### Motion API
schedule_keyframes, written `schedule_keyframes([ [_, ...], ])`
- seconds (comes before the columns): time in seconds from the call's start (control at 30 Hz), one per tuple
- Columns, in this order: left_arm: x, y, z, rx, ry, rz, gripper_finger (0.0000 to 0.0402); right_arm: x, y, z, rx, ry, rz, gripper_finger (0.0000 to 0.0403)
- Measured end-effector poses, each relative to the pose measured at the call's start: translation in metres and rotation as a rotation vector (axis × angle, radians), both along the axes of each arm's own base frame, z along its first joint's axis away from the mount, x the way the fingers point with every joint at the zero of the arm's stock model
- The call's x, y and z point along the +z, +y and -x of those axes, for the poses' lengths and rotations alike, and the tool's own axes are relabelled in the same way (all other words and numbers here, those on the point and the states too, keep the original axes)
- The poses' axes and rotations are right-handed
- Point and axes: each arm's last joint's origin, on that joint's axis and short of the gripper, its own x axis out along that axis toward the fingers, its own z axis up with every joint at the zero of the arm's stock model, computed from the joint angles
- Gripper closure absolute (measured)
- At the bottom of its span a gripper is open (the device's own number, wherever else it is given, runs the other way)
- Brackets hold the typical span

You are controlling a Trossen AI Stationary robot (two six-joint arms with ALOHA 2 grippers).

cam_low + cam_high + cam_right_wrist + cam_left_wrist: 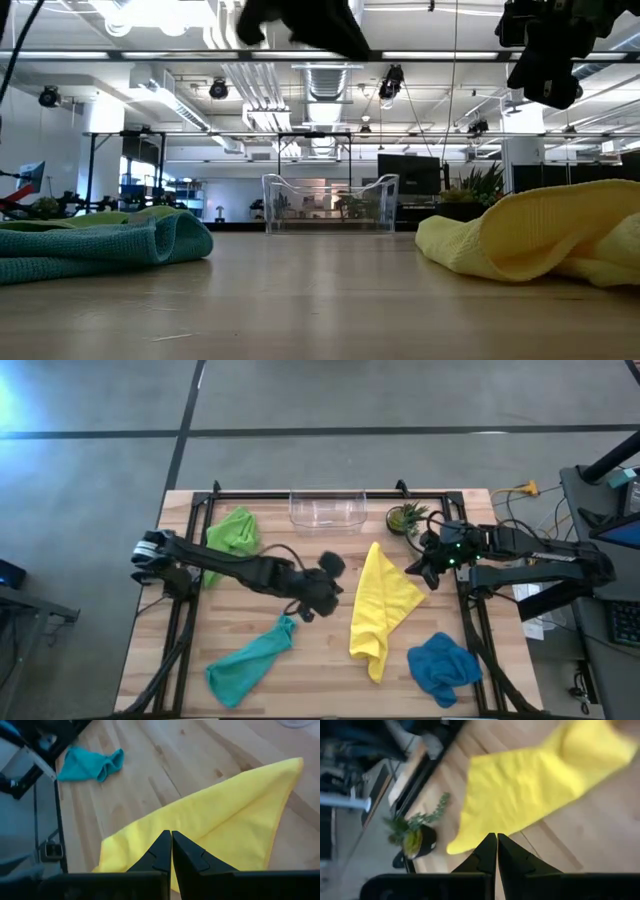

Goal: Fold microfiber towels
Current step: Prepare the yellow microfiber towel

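While both arms hover above the wooden table [320,670], the left gripper [322,588] sits near table centre and the right gripper [418,570] at about three o'clock; each has its two dark fingers pressed together, gripping nothing. The soft yellow microfiber towel [380,610], crumpled into a loose long shape, lies between the two grippers, just right of centre. The lime green microfiber towel [233,532] lies bunched at ten o'clock, the teal microfiber towel [250,660] at seven o'clock, the blue microfiber towel [443,665] at five o'clock. A clear plastic bin [327,510] stands at twelve o'clock, a small green potted plant [405,517] at one o'clock.
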Motion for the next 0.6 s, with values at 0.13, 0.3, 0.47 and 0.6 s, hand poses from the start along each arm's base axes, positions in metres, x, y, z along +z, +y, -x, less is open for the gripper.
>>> schedule_keyframes([
  [0.13,-0.024,-0.006,-0.016,-0.034,0.021,-0.035,0.0402,0.001,-0.004,0.005,-0.121,0.006,0.085,0.0394],
  [0.3,-0.046,-0.026,-0.029,-0.077,0.017,-0.032,0.0402,0.004,-0.009,0.011,-0.353,-0.008,0.131,0.0394],
  [0.47,-0.040,-0.056,-0.035,-0.139,-0.131,0.004,0.0402,0.007,-0.009,0.016,-0.421,-0.051,0.063,0.0394],
  [0.6,-0.035,-0.074,-0.033,-0.153,-0.181,0.046,0.0402,0.009,-0.007,0.019,-0.401,-0.074,0.029,0.0394],
])
